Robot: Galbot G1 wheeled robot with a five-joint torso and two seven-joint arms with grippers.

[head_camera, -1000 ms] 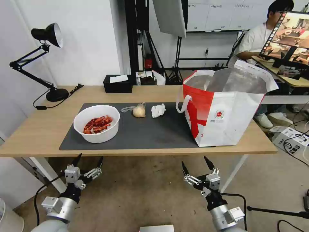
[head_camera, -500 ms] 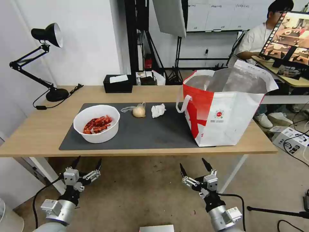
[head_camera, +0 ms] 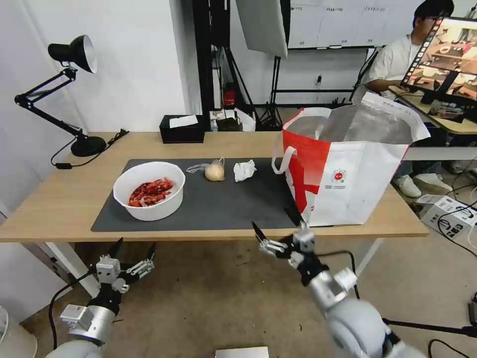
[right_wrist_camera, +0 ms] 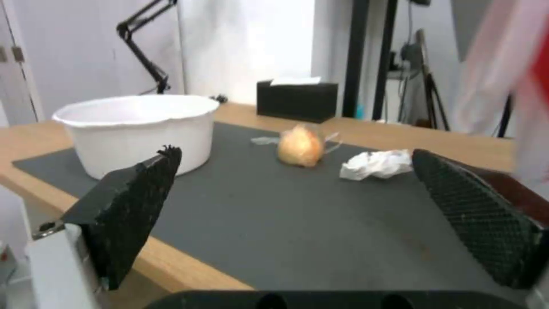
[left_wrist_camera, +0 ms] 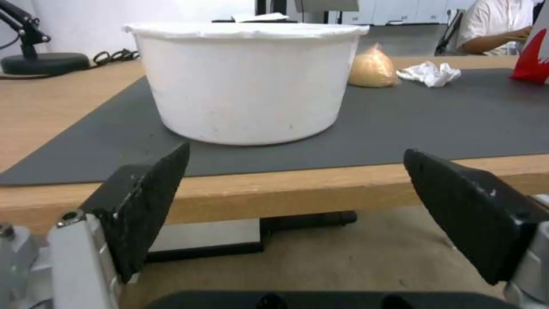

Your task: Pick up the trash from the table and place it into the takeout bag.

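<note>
On the dark grey mat (head_camera: pixel 238 204) of the desk (head_camera: pixel 59 199) sit the bowl (head_camera: pixel 149 191) of shells, wrapped bun (head_camera: pixel 214 172) and crumpled tissue (head_camera: pixel 244 170); the takeout bag (head_camera: pixel 348 169) stands beside them. Tissue and bun look light and soft, easy to pinch; the bowl seems stiff, best taken by the rim. Right tool (head_camera: pixel 276 229) hovers at the desk edge, wide open, empty; left tool (head_camera: pixel 133 251) hangs lower, equally spread.

Both arms are rounded silver-grey tubes with black wrist collars and thin black cables. Each claw, left claw (head_camera: pixel 133 247) and right claw (head_camera: pixel 276 223), carries two pointed black fingers with textured pads on silver linkages.
</note>
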